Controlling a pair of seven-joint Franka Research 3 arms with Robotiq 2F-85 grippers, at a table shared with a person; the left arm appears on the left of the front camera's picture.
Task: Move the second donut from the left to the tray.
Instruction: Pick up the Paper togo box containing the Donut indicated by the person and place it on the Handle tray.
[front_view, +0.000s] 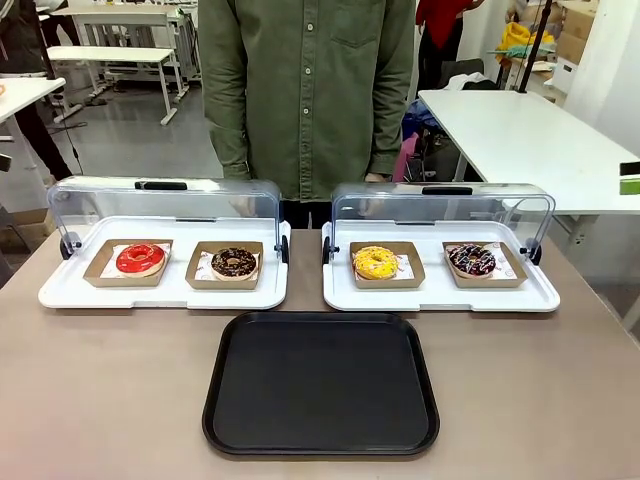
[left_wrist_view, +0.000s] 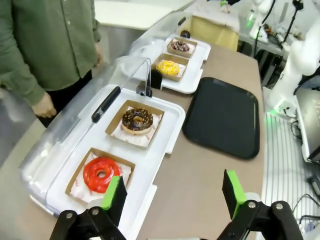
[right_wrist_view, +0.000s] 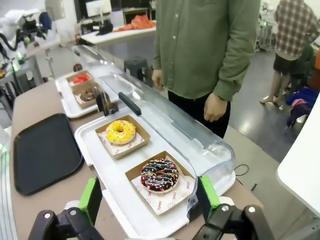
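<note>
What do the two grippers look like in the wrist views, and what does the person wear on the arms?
The left gripper has black jointed fingers with silver bolts and bright green pads. The right gripper looks the same. The person wears an olive-green buttoned shirt with long sleeves reaching the wrists.

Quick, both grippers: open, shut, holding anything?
Left gripper: open, holding nothing.
Right gripper: open, holding nothing.
</note>
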